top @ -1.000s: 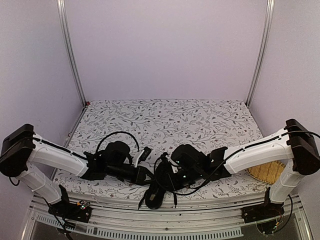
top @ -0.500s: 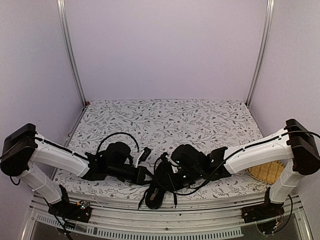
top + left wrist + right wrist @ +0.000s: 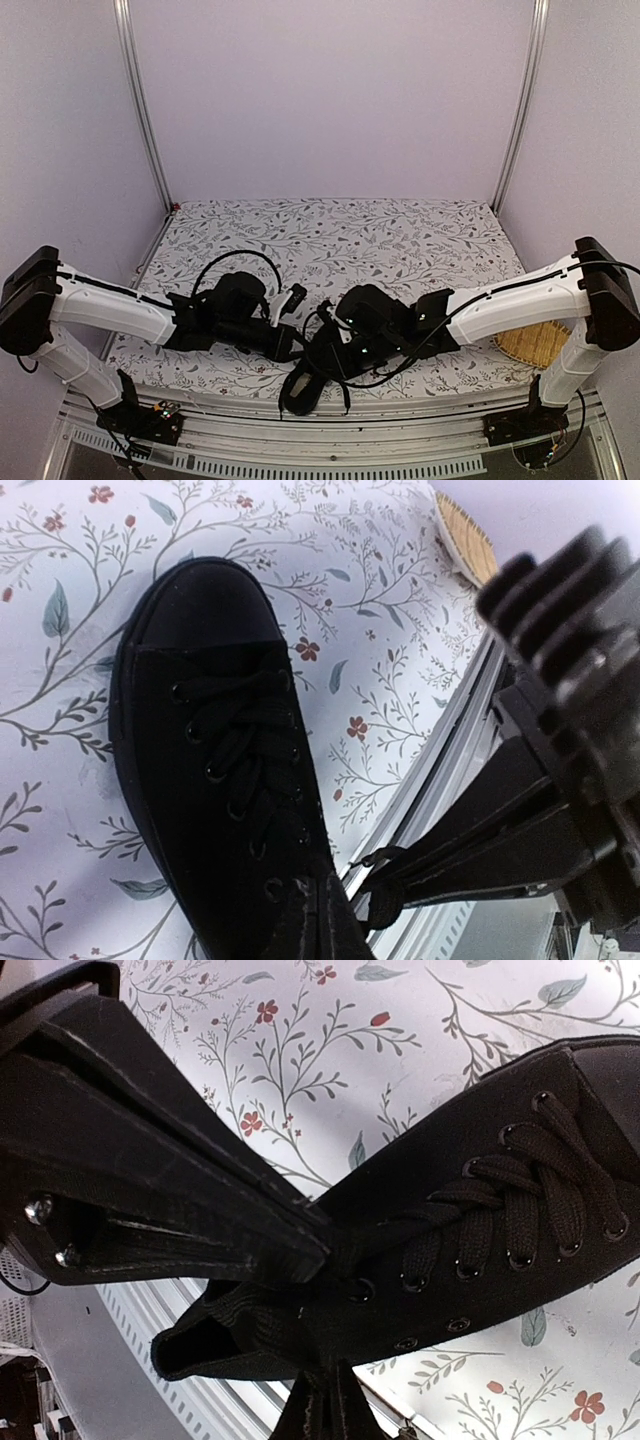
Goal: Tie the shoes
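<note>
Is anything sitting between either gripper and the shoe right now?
Nothing visible. The right gripper is shut on a lace end beside the shoe, and the left gripper is shut with its tips against the shoe's top eyelets.

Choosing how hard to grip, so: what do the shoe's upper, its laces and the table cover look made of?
The shoe upper looks like matte black canvas: faint weave, stitched seams, no shine. The laces look like flat woven black textile, slightly fuzzy. The table cover looks like soft printed cloth with a floral pattern and a dull finish; the fibre is unclear.
</note>
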`<state>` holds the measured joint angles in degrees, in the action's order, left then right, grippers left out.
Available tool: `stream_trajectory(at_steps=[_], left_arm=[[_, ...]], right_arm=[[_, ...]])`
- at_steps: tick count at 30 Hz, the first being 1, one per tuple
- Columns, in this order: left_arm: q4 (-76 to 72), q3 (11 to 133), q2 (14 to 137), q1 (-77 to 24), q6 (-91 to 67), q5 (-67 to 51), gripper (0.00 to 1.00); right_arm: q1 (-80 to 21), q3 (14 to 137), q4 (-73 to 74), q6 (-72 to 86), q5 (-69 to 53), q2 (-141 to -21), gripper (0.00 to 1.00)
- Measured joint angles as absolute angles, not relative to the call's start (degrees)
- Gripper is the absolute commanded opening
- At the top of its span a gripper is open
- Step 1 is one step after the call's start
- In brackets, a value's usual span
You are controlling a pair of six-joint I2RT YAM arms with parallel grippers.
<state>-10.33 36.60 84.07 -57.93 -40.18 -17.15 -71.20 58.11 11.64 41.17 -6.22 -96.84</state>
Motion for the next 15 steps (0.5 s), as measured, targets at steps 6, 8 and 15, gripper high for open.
stream_trajectory(at_steps=[6,8,15], left_arm=[[-8.54,37.15,84.07,-57.74,-38.33,-17.41,0.0],[-8.16,37.6,84.07,-57.71,-37.82,-17.52,0.0],[-7.2,38.0,84.07,-57.58,-36.49,-17.43,0.0]], right_arm=[[-71.2,59.0,12.71,41.47,-4.84,-96.84,0.02],[-71.2,59.16,12.93,41.74,-4.38,-96.84,0.02],[-71.2,62.3,12.47,42.63,-3.11,-99.0,0.03]])
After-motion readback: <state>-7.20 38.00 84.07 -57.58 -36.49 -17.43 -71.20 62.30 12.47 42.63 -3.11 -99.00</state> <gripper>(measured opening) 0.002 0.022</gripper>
